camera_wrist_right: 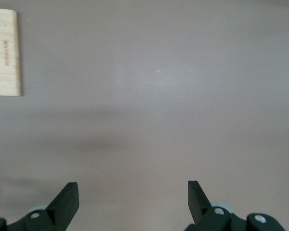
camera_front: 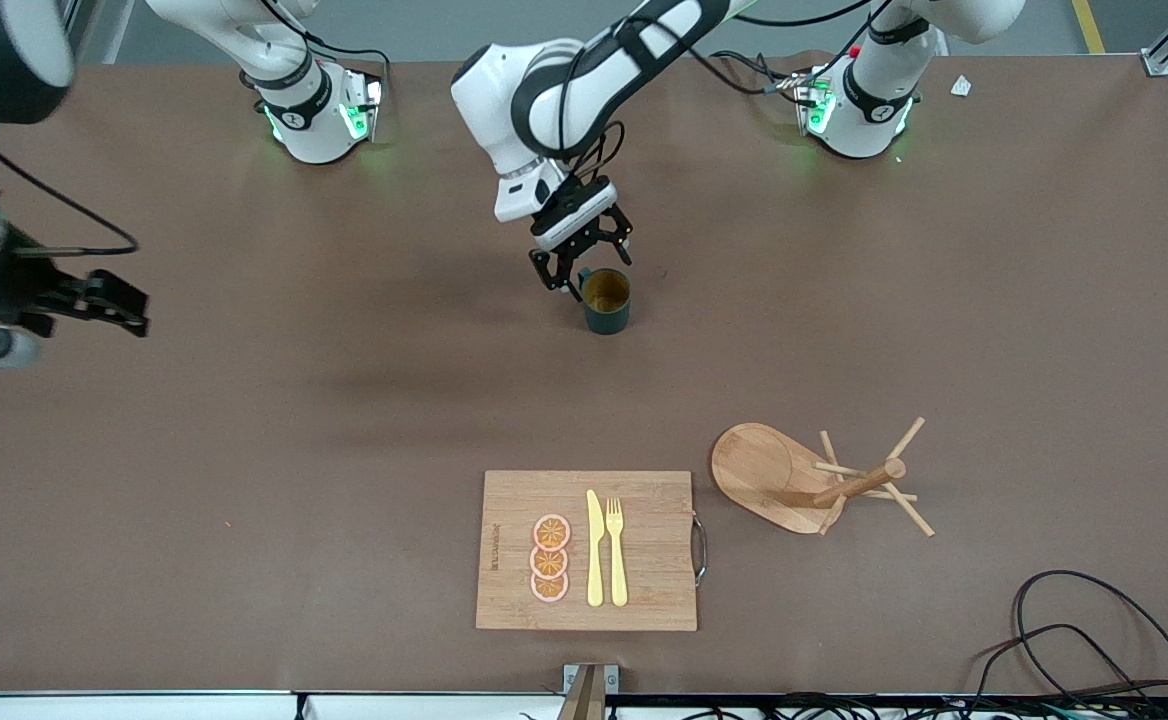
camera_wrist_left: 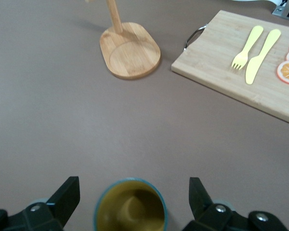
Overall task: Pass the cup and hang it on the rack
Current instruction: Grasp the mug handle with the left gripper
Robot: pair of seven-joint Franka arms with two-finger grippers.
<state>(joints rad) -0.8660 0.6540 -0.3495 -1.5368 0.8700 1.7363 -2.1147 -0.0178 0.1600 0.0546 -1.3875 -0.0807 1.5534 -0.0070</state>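
Observation:
The dark teal cup (camera_front: 606, 300) with a mustard-yellow inside stands upright on the brown table near its middle. My left gripper (camera_front: 584, 262) is open and above the cup, not closed on it. In the left wrist view the cup (camera_wrist_left: 131, 208) sits between the two spread fingers of the left gripper (camera_wrist_left: 132, 185). The wooden rack (camera_front: 859, 483) stands nearer the front camera, toward the left arm's end; it also shows in the left wrist view (camera_wrist_left: 130, 50). My right gripper (camera_front: 129, 305) is open and empty over the table at the right arm's end (camera_wrist_right: 132, 190).
A wooden cutting board (camera_front: 654, 590) with a metal handle lies near the front edge, beside the rack, holding a yellow knife (camera_front: 594, 548), a yellow fork (camera_front: 616, 550) and orange slices (camera_front: 550, 558). Black cables (camera_front: 1094, 640) lie at the front corner by the left arm's end.

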